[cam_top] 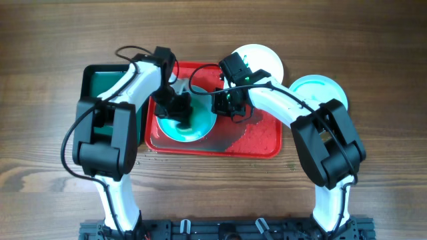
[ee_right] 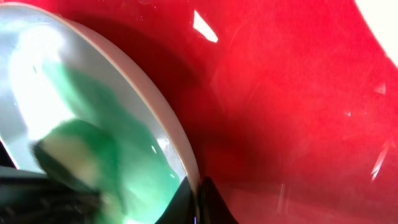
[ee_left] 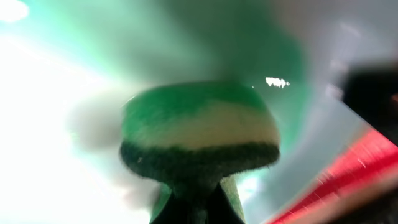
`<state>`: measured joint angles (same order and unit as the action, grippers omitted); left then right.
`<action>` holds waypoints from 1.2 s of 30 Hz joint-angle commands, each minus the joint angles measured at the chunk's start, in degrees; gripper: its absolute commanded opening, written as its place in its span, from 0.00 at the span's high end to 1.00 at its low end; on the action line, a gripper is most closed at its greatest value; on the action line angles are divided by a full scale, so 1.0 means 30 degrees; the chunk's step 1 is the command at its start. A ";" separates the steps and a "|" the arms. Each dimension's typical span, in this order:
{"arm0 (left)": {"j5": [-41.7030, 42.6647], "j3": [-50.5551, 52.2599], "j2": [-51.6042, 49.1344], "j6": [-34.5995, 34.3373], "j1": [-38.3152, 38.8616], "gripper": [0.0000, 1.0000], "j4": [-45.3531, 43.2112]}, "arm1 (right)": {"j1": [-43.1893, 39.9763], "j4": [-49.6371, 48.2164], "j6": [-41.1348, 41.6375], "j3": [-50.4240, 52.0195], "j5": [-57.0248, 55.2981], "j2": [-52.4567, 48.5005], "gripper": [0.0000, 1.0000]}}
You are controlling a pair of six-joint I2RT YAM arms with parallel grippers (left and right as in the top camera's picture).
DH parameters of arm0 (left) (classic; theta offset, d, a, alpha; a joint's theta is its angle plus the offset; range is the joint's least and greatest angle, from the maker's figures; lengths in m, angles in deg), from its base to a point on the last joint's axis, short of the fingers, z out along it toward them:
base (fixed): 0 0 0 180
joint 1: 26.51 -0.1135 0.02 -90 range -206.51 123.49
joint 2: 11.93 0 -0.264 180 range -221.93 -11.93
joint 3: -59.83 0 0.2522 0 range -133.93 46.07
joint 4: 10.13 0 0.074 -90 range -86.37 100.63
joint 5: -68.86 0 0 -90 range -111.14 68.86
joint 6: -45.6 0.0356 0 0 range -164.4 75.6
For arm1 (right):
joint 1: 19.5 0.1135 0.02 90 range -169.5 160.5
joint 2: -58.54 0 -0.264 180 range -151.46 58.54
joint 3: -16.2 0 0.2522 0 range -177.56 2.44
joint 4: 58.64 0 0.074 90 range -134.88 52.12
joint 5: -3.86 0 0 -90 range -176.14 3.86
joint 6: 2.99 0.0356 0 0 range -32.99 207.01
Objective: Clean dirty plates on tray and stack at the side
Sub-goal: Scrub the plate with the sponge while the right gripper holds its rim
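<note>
On a large red rectangular plastic tray (cam_top: 260, 140), two white robot arms work on one round pale-aqua plate (cam_top: 193, 128) smeared with teal-green.
Left jaws are clamped on a green-and-cream scrubbing sponge (ee_left: 199, 134) pressed to the plate's face; right jaws pinch the plate's rim. Of two more round plates, the white (cam_top: 263, 57) one lies over the tray's far right corner and the pale aqua (cam_top: 319, 87) one on the wooden counter (cam_top: 373, 40) beside the tray. A dark green tray (cam_top: 100, 80) sits left of the red one.
</note>
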<state>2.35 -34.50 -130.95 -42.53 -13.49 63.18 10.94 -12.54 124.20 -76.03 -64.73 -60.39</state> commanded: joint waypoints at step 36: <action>0.3213 0.0284 -0.0583 0.2528 0.0627 0.96 -0.5049 | -0.0102 -0.0117 -0.0160 -0.0342 0.0481 -0.0255 0.96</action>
<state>8.19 -33.89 -131.41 -33.96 -11.96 54.59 10.77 -12.78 123.59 -76.06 -63.86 -60.39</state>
